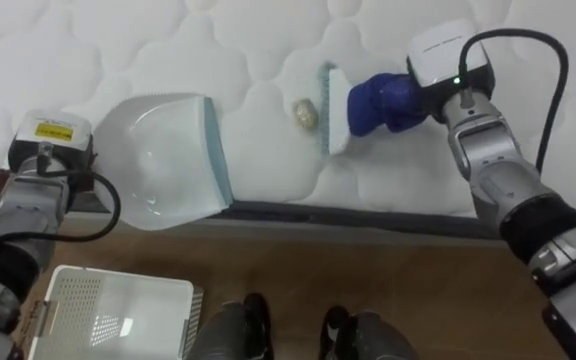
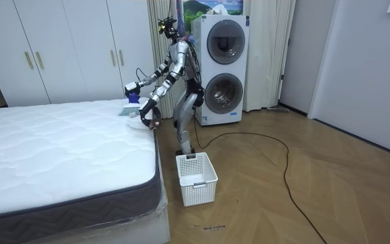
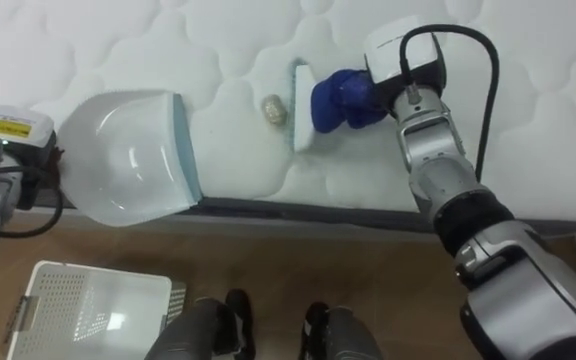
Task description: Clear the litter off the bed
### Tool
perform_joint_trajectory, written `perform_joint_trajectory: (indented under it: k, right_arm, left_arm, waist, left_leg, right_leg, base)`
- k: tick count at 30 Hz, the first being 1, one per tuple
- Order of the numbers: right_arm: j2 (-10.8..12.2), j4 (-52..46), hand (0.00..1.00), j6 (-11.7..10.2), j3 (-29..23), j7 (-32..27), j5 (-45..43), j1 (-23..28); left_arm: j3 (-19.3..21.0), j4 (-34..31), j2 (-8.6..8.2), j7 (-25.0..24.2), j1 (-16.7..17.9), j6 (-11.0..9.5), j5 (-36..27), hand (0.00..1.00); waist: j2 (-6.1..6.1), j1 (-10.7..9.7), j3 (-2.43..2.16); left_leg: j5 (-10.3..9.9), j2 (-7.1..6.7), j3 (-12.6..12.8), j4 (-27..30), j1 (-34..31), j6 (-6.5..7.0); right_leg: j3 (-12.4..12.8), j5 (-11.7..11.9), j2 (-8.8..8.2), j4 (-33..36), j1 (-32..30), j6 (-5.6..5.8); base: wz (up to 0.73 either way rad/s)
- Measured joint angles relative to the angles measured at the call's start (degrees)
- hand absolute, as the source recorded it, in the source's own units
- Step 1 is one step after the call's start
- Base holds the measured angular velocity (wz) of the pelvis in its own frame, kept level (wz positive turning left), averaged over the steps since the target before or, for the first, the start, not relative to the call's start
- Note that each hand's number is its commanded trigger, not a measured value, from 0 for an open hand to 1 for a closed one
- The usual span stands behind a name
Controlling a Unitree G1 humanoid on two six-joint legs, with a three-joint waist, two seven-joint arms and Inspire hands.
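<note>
**Scrap between brush and pan, close to the near edge**

Right hand (image 1: 393, 100): clenched round the handle of the brush (image 1: 338, 112), out over the mattress (image 1: 168, 50). Bristles face the robot's left. The scrap (image 1: 306, 112), a small pale crumpled lump, lies just beside the bristle tips; whether they touch it I cannot tell. Beyond it is a gap of bare quilting, then the lip of the dustpan (image 1: 163, 160). The left hand (image 2: 147, 116) is at the pan's handle end, holding it. The robot stands at the bed's long side with a white basket (image 1: 108, 315) on the floor at its feet.

Risks, as I judge them:
- The scrap sits near the mattress's near edge. A stroke angled toward the robot could roll it off onto the floor.
- The quilted surface is dimpled. A light lump may catch in a seam and slip under or round the bristles.
- The pan's rear overhangs the near edge. If its lip rides high on the soft top, the scrap could lodge under it.
- A hard flick could bounce the scrap past the pan's mouth.

Orientation:
- Brush head: long axis runs from the near edge inward, handle off to the robot's right.
- Pan: mouth opens toward the scrap, and its lip is nearly parallel to the brush head but slightly skewed.
- Scrap: roundish, perhaps a little longer in the edge-to-inward direction.
</note>
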Motion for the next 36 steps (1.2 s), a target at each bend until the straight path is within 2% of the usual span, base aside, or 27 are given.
perform_joint_trajectory:
  k: [3, 8, 10, 15, 19, 25, 36]
  right_arm:
    - [0.9, -3.0, 1.0, -0.1, 0.7, 0.9, 0.0, 0.7]
    - [1.0, -6.7, 1.0, -1.9, 3.8, 2.4, 1.1, 1.2]
    - [1.9, -8.6, 1.0, -3.8, 4.1, 3.2, 2.0, 1.6]
    - [5.1, -10.0, 1.0, -6.3, 4.5, 5.2, 3.7, 2.8]
    - [5.8, -10.0, 1.0, -7.7, 5.7, 6.5, 5.9, 2.9]
    - [6.3, -10.0, 1.0, -10.1, 5.7, 8.3, 6.0, 2.8]
    - [7.6, -10.0, 1.0, -11.7, 5.7, 11.8, 8.9, 2.8]
  left_arm:
    - [0.0, 0.3, -0.12, 0.0, 0.0, 0.0, 0.0, 1.0]
    - [0.0, 0.5, -0.21, 0.0, 0.1, 0.0, 0.0, 1.0]
    - [0.0, 1.0, -0.34, 0.0, 0.1, 0.0, 0.0, 1.0]
    - [0.1, 2.7, -1.3, 0.3, 0.1, 0.0, 0.0, 1.0]
    - [0.1, 4.0, -2.5, 0.7, 0.1, -0.2, -0.8, 1.0]
    - [0.1, 5.1, -3.02, 1.3, 0.1, -1.7, -1.2, 1.0]
    - [0.1, 8.5, -3.8, 3.5, 0.1, -2.7, -1.3, 1.0]
  waist:
    - [-0.01, 0.0, -0.01]
    - [-0.37, 0.4, -0.13]
    - [-0.37, 0.4, -0.13]
    - [-0.37, 0.4, -0.13]
    - [-0.38, 0.7, -0.13]
    - [-0.67, 1.2, -0.25]
    - [-0.9, 1.5, -0.33]
  left_leg:
    - [0.0, -0.06, 0.1, -0.4, 0.0, -0.01]
    - [0.0, -0.09, 0.6, -0.9, 0.4, -0.01]
    - [0.0, -0.09, 0.8, -0.8, 0.7, -0.01]
    - [0.0, -0.05, 0.7, -0.6, 0.9, -0.01]
    - [0.0, -0.04, 0.6, -0.3, 0.8, 0.03]
    - [-0.1, -0.12, 0.4, 0.1, 0.4, 0.17]
    - [-0.1, -0.07, 0.4, -0.1, 0.5, 0.17]
  right_leg:
    - [0.1, 0.0, -0.04, -0.1, -0.1, 0.0]
    - [0.6, 0.0, -0.03, -0.2, -0.1, 0.02]
    - [0.7, 0.0, -0.01, -0.2, 0.0, 0.03]
    - [0.6, 0.0, -0.11, 0.0, 0.2, 0.03]
    - [0.4, 0.0, -0.46, 0.4, 0.1, 0.05]
    - [0.1, -0.3, -0.92, 1.3, -0.2, 0.14]
    - [-0.1, -0.3, -0.85, 1.0, -0.1, 0.13]
  base:
    - [0.0]
    - [-0.03]
    - [-0.05]
    - [-0.01]
    - [0.02]
    - [0.02]
    - [0.0]
